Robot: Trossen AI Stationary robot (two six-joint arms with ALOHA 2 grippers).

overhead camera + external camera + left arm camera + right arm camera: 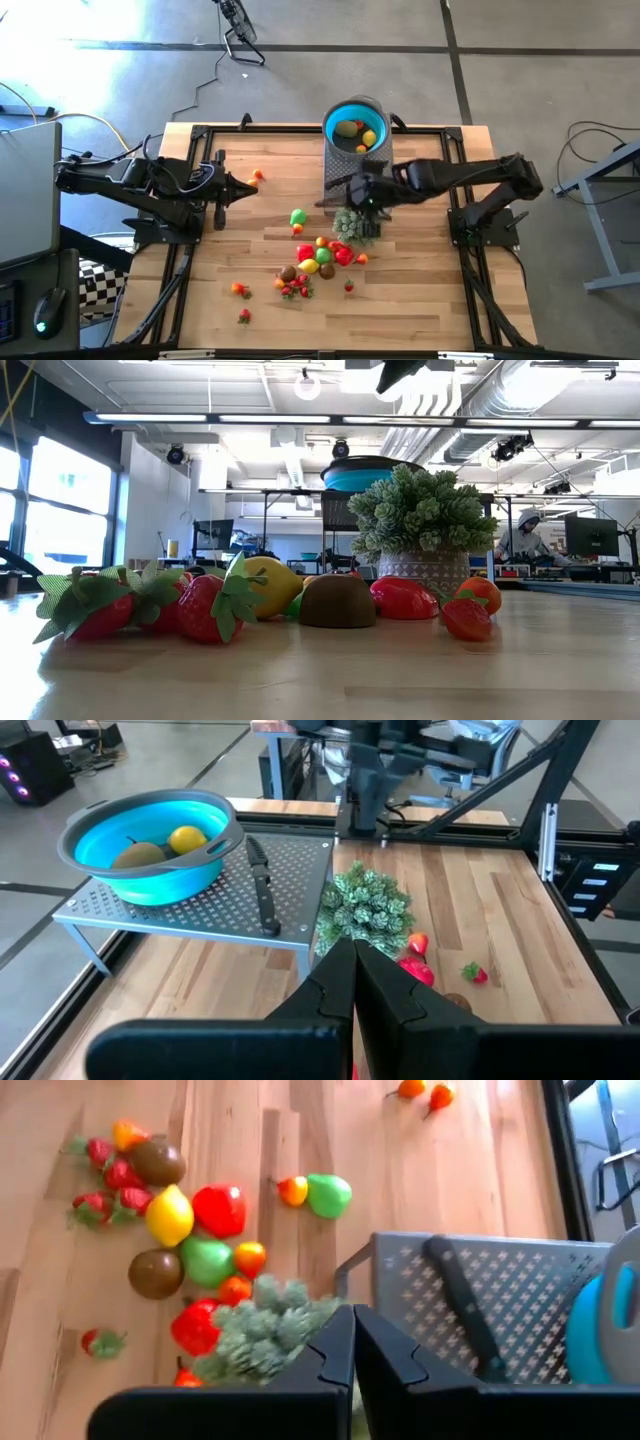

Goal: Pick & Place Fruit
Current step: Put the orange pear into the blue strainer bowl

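Note:
Several small toy fruits [320, 255] lie in a heap on the wooden table, seen close in the right wrist view [190, 1220] and the low view [250, 600]. A blue bowl [345, 110] stands on a perforated metal rack [200, 905], with a yellow and a brown fruit [186, 839] inside it. My right gripper [347, 190] hangs shut and empty over the rack's near edge and the bushy plant [265, 1330]. My left gripper [248, 186] waits shut at the left, beside two small orange fruits [257, 176].
A black-handled knife [262, 885] lies on the rack beside the bowl. The pale green plant [355, 225] stands in its pot between rack and fruit heap. A green pear [298, 216] and stray strawberries [242, 290] lie apart. A person sits far behind the table [525, 535].

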